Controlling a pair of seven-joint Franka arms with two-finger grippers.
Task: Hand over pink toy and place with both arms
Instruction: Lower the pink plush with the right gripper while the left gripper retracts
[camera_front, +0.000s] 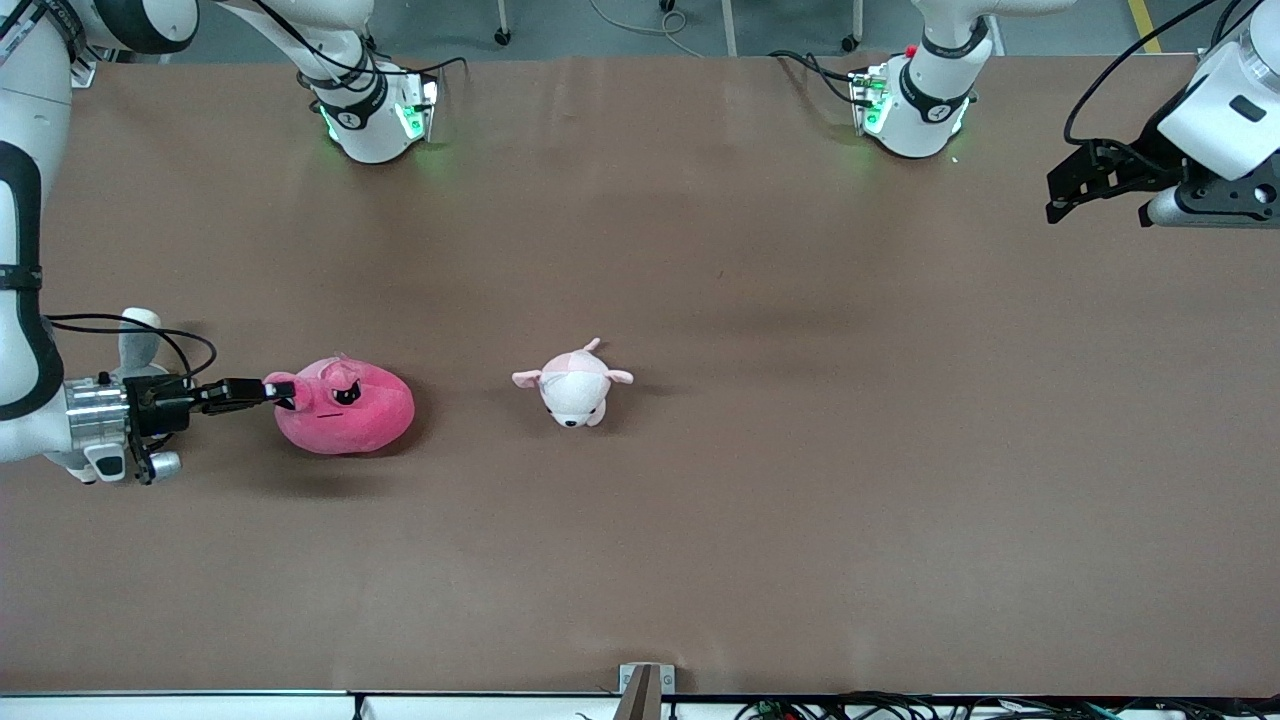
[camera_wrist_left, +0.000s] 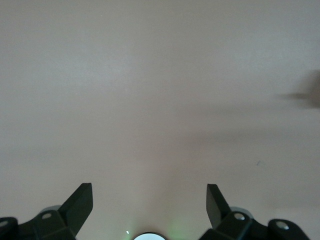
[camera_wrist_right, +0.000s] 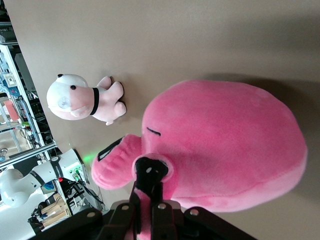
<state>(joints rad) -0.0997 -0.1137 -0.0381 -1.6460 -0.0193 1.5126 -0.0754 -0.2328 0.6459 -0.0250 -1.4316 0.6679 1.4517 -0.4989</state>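
The hot-pink plush toy (camera_front: 350, 408) with dark angry eyes lies toward the right arm's end of the table. My right gripper (camera_front: 283, 392) is shut on an ear nub at the toy's edge. In the right wrist view the toy (camera_wrist_right: 225, 145) fills the middle and right of the frame and pink fabric is pinched between the fingers of the right gripper (camera_wrist_right: 150, 175). My left gripper (camera_front: 1060, 195) is open and empty, held high over the table at the left arm's end. In the left wrist view the left gripper (camera_wrist_left: 150, 205) shows its fingers wide apart over bare table.
A small pale pink-and-white plush animal (camera_front: 573, 385) lies near the table's middle, beside the pink toy, also seen in the right wrist view (camera_wrist_right: 82, 100). The arm bases (camera_front: 375, 110) (camera_front: 915, 100) stand at the table's farther edge.
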